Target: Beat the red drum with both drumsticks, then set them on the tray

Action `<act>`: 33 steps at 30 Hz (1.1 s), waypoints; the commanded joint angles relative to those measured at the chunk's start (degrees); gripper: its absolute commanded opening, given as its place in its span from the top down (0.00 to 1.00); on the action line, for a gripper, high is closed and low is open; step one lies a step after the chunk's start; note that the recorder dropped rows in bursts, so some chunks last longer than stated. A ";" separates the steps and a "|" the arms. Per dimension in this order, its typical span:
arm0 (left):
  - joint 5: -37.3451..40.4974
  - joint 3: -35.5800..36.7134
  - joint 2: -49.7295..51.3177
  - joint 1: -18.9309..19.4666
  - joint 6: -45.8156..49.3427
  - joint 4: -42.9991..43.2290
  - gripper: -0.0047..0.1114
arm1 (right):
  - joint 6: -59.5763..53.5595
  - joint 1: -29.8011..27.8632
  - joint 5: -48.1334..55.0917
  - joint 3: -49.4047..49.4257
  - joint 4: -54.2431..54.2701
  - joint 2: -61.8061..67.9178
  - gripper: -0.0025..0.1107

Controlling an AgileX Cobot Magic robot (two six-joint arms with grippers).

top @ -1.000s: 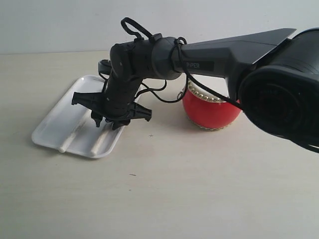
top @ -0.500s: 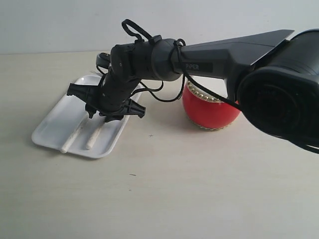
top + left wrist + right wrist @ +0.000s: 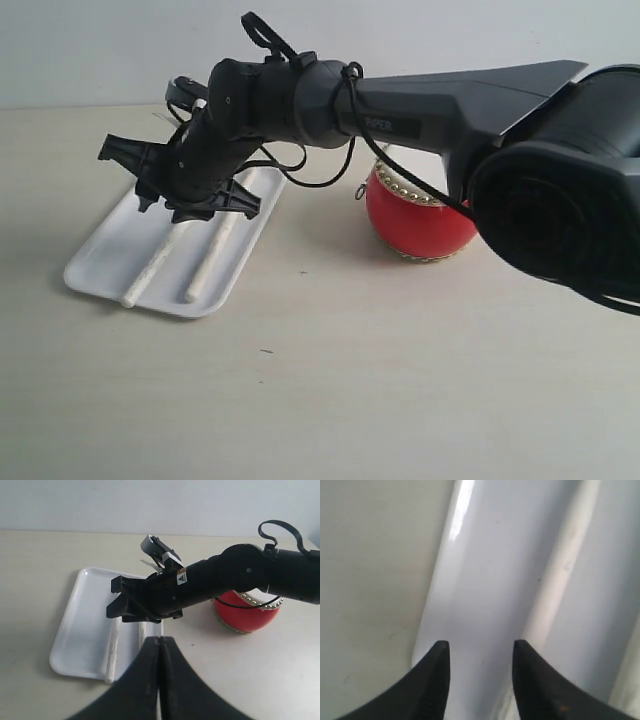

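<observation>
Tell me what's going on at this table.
Both drumsticks lie side by side on the white tray, with the red drum standing apart from it. The right gripper hovers open just above them, holding nothing. The left gripper is shut and empty, back from the tray. The putting-away looks done.

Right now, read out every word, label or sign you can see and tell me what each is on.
"PIPER": small label on the right arm, faint but legible.
Small triangle sticker near that arm's wrist: print too small to read.
No text visible on the red drum, tray or drumsticks.
</observation>
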 commanded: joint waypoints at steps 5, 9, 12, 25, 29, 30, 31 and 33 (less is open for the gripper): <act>-0.11 0.25 -0.22 -0.42 -0.05 -0.57 0.96 | -11.02 0.37 1.39 -1.01 7.32 0.97 0.62; -0.11 0.25 -0.22 -0.42 -0.05 -0.57 0.96 | -12.30 0.37 1.43 -1.01 5.58 1.32 0.62; 0.23 0.25 -0.22 -0.42 -0.05 -0.56 0.96 | -14.85 0.45 1.31 -1.01 6.99 1.98 0.62; 0.37 0.25 -0.22 -0.42 -0.05 -0.56 0.96 | -16.65 0.99 3.28 -1.11 -0.53 2.02 0.62; 0.09 0.25 -0.22 -0.42 -0.05 -0.42 0.96 | -17.40 0.99 5.71 -5.99 -1.52 2.02 0.62; -0.13 0.25 -0.22 -0.42 -0.05 -0.42 0.96 | -20.92 1.11 8.50 -8.55 -0.75 2.02 0.62; -0.13 0.25 -0.22 -0.42 -0.05 -0.42 0.96 | -23.63 1.11 10.71 -9.49 -0.03 2.02 0.62; -0.28 0.25 -0.22 -0.42 0.06 -0.34 0.96 | -33.73 1.52 19.62 -12.52 1.03 2.02 0.62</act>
